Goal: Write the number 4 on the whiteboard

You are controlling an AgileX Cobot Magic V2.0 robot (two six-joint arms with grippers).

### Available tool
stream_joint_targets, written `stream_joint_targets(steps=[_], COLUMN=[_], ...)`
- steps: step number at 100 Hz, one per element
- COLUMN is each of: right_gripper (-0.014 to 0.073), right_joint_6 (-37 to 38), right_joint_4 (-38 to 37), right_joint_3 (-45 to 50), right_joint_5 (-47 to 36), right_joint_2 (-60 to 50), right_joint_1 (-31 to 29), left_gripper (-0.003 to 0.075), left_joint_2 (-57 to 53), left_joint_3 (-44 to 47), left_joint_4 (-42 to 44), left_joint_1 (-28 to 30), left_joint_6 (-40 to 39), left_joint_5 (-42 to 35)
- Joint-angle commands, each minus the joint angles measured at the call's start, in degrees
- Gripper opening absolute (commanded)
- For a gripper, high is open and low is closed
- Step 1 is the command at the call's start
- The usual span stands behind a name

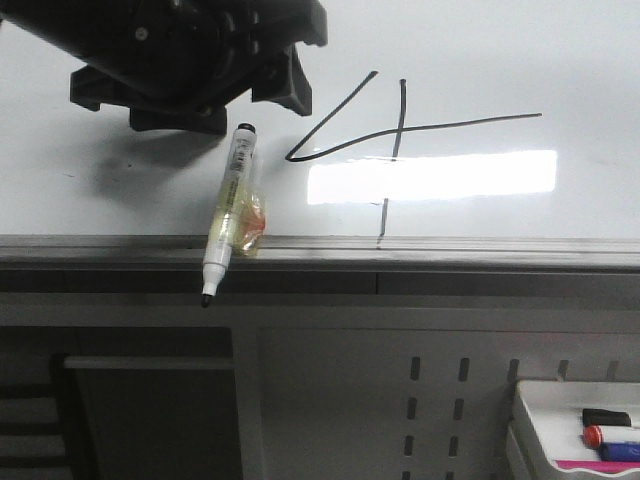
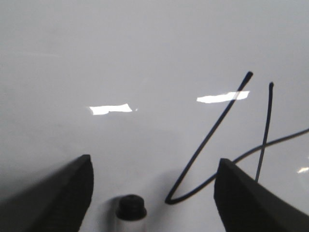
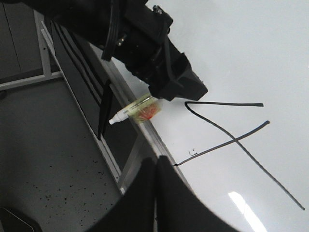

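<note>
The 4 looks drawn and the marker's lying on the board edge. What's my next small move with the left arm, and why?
Probably lift the left claw straight up and away. The 4 looks complete on the whiteboard, and the marker lies released, its tip hanging past the board edge. The claw is open with the marker's end between its fingers, so a vertical retreat avoids nudging it off.

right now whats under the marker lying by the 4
The marker lies on the whiteboard, its writing tip hanging past the grey edge strip. The open left claw hovers above its back end. The board beneath its barrel is hidden.
</note>
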Motion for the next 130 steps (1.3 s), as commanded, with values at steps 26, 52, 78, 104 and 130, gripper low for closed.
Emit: stream_joint_targets(steps=[26, 52, 78, 104, 130], right_gripper=[-0.0064, -0.0064, -0.0051, -0.0050, -0.0051], right_joint_6=[0.0, 0.0, 10.4, 13.9, 13.9], right_joint_4=[0.1, -1.1, -7.9, -11.6, -11.7], right_joint_3=[-1.8, 0.1, 14.4, 26.7, 28.6], right_joint_5=[-6.2, -6.5, -6.4, -5.5, -3.5], right_joint_2=[-2.9, -12.7, -32.0, -52.0, -50.4], right_joint_1=[-0.4, -0.4, -0.4, -0.4, -0.4], left_gripper=[0.0533, 0.0330, -0.0018, -0.0020, -0.0020], left_joint_2=[-10.6, -23.5, -42.5, -55.6, -57.3], left_joint_3=[-3.9, -0.6, 17.1, 33.8, 36.3], left_joint_4=[0.1, 0.4, 0.4, 0.3, -2.1], left_joint_1=[1.6, 1.5, 1.5, 1.5, 1.5], left_joint_6=[0.2, 10.8, 15.1, 15.1, 15.1], left_joint_5=[-4.0, -3.1, -0.2, 1.6, 2.0])
